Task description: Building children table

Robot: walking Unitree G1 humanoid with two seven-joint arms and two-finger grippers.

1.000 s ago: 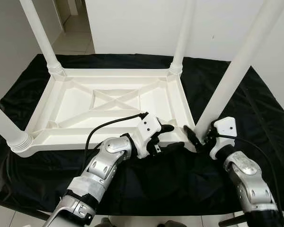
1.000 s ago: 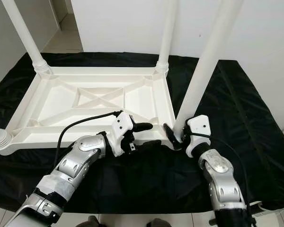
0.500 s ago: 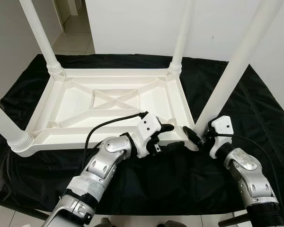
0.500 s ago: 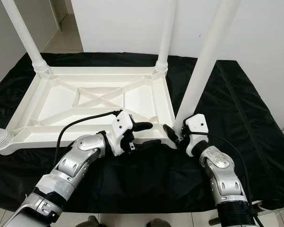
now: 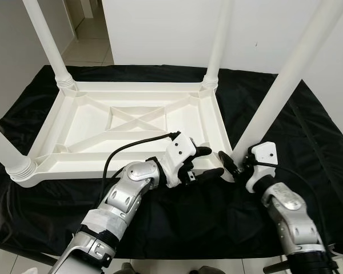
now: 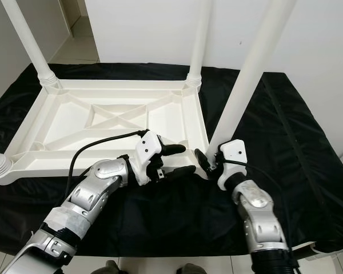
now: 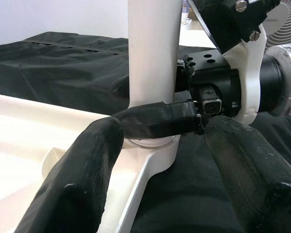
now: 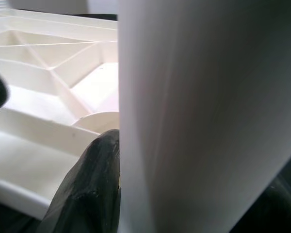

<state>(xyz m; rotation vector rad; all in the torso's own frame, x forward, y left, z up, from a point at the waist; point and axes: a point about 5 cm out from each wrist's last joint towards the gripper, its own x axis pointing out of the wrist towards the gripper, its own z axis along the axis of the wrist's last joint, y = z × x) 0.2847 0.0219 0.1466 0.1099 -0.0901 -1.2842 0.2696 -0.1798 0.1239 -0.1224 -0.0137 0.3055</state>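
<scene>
A black cloth (image 5: pixel 308 131) covers the worktop, and the white children table (image 5: pixel 131 128) lies on it upside down, with its ribbed underside facing up. Four white legs stand up from the corners. The leg at the near right corner (image 5: pixel 274 97) is the one in work; its long axis goes almost straight up, with a slight lean away to the right.

The right hand (image 5: pixel 235 165) is at the foot of this leg, and its fingers are clamped on the leg just above the socket; in the right wrist view one black finger (image 8: pixel 89 189) lies against the white tube. The left hand (image 5: pixel 208 162) is just beside, on the left of the same corner, with its fingers apart, one over the table frame and one out in front of it, over the cloth, and I cannot tell if they touch the rim.

I judge that the right hand is nearer and must push or turn the leg down along its axis into the corner socket (image 7: pixel 153 145), while the left hand waits open beside the corner.
</scene>
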